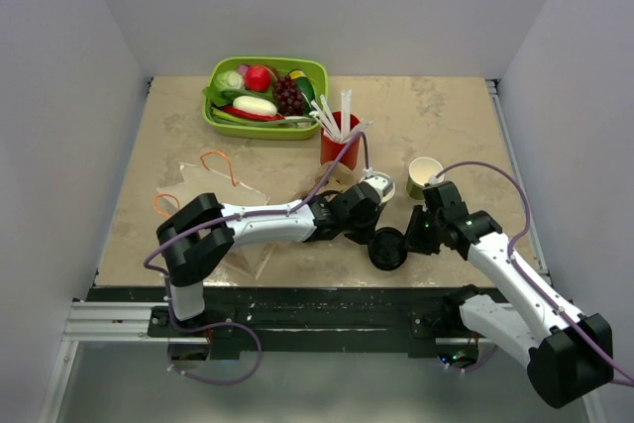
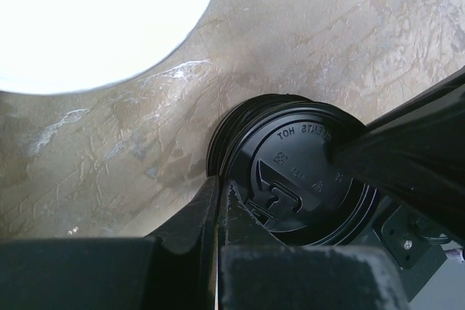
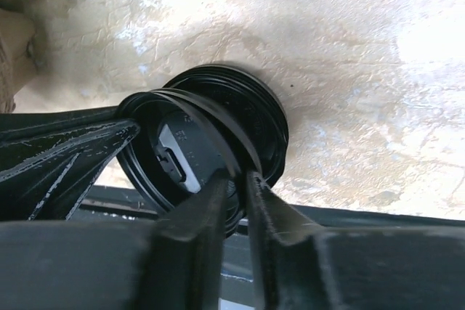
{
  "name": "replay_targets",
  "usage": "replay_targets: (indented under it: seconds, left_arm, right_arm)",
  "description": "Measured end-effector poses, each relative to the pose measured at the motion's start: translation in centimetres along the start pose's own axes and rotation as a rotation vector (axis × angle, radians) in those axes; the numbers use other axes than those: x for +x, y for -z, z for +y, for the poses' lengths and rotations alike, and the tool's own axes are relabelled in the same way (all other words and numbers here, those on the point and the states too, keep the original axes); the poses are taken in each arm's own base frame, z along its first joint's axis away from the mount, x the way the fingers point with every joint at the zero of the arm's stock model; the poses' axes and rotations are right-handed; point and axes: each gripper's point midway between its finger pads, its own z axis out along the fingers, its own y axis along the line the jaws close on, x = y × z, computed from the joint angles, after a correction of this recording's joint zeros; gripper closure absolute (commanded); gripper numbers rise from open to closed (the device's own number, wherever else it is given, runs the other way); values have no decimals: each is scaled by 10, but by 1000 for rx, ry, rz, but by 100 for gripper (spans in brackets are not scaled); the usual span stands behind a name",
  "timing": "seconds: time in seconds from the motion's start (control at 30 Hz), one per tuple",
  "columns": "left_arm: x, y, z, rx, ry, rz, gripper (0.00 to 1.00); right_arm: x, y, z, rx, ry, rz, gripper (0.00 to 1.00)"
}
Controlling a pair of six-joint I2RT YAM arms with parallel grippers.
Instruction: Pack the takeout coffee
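With my left gripper (image 2: 287, 179) clamped on the edge of the top black lid (image 3: 182, 157) and my right gripper (image 3: 238, 176) pinching its rim, the green cup (image 1: 424, 175) ahead is not yet capped.

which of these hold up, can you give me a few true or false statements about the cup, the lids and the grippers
1. The green cup has a lid on. False: it stands open, with its white inside showing.
2. The left gripper and right gripper are both at the black lids. True.
3. The right gripper pinches the rim of the top lid. True.
4. The red cup is empty. False: it holds white sticks.
5. The green tray touches the lids. False: it sits at the far edge of the table, well apart from them.
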Motion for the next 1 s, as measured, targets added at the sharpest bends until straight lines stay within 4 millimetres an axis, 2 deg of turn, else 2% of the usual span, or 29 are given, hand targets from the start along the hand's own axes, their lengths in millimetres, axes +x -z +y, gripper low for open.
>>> replay_targets:
  seconds: [0.03, 0.13, 0.2, 0.23, 0.33, 0.5, 0.6, 0.63, 0.7, 0.73, 0.8, 0.9, 1.0]
  left_arm:
    - [0, 0, 0, 0, 1, 1, 100]
    - [2, 0, 2, -4, 2, 4, 100]
    - [1, 0, 1, -1, 3, 1, 93]
    - [1, 0, 1, 0, 3, -1, 83]
    - [-1, 0, -1, 7, 7, -5, 71]
    - [-5, 8, -8, 36, 8, -20, 58]
    - [-10, 14, -13, 63, 8, -41, 46]
    - [-12, 16, -15, 71, 8, -46, 37]
    - [-15, 20, -17, 84, 4, -59, 29]
    - [-16, 23, -18, 90, 4, -66, 22]
    - [-18, 27, -19, 98, 1, -79, 13]
    - [-19, 33, -20, 109, -6, -95, 4]
    - [-24, 41, -23, 127, -22, -117, 0]
  right_arm:
    - [0, 0, -1, 4, 1, -3, 90]
    - [-2, 0, -3, 17, 1, -10, 100]
    - [-2, 0, -6, 29, 1, -13, 100]
    - [-2, 0, -6, 33, 0, -15, 100]
    - [-2, -1, -8, 41, -2, -14, 100]
    - [-3, -1, -12, 67, -10, -23, 100]
    - [-3, 1, -13, 70, -12, -27, 100]
    - [-4, 2, -12, 68, -13, -29, 100]
    - [-4, 3, -11, 64, -13, -32, 100]
    - [-5, 4, -11, 62, -14, -33, 100]
    - [-6, 5, -8, 52, -13, -34, 100]
    - [-8, 8, -6, 42, -12, -43, 100]
    - [-10, 11, -3, 38, -11, -49, 100]
